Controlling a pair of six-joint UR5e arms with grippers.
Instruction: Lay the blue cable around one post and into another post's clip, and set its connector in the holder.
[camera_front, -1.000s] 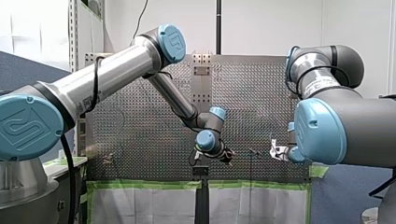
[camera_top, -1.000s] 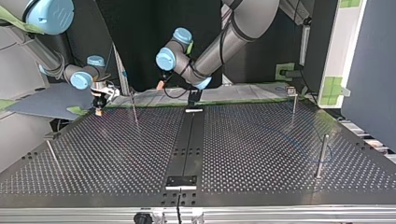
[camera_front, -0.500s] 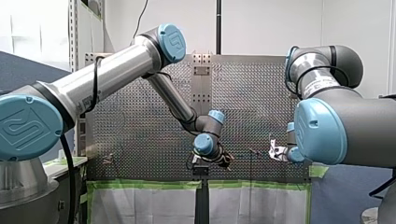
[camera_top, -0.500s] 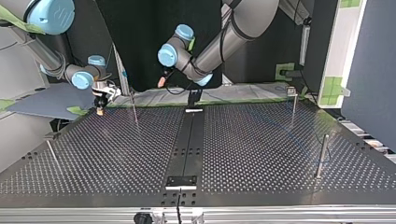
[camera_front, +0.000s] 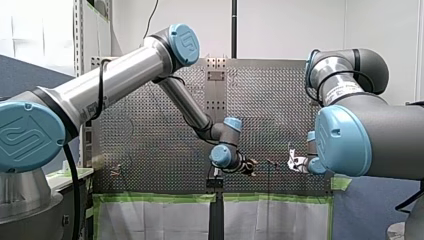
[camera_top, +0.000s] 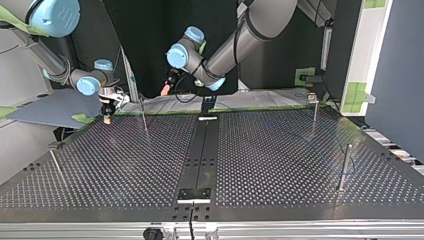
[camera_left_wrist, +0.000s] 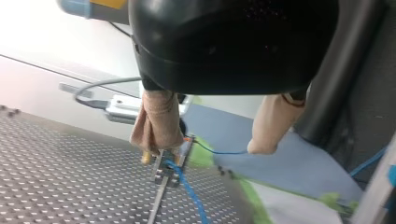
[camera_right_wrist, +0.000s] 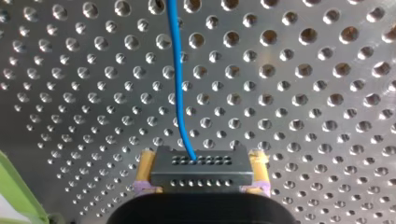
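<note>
cable: blue cable (camera_right_wrist: 176, 70) leaves the connector (camera_right_wrist: 201, 173) and runs ahead over the perforated table (camera_right_wrist: 303, 93).
wrap: top view shows a faint blue line beside the post (camera_top: 344, 167) at its right. I judge the wrap is done, but it's too faint to be sure.
clip: in the left wrist view the cable runs off the top of the clip post (camera_left_wrist: 160, 179). It looks laid there; can't confirm it's seated.
left to do: connector not yet in the holder; it's held over the table's far left corner in the top view.
right jaws: my right gripper (camera_right_wrist: 201, 184) clamps the connector between yellow pads (camera_right_wrist: 145, 170).
left jaws: my left gripper (camera_left_wrist: 210, 143) is wide, beige pads (camera_left_wrist: 159, 121) apart, nothing held. The cable passes below and ahead of them.
</note>
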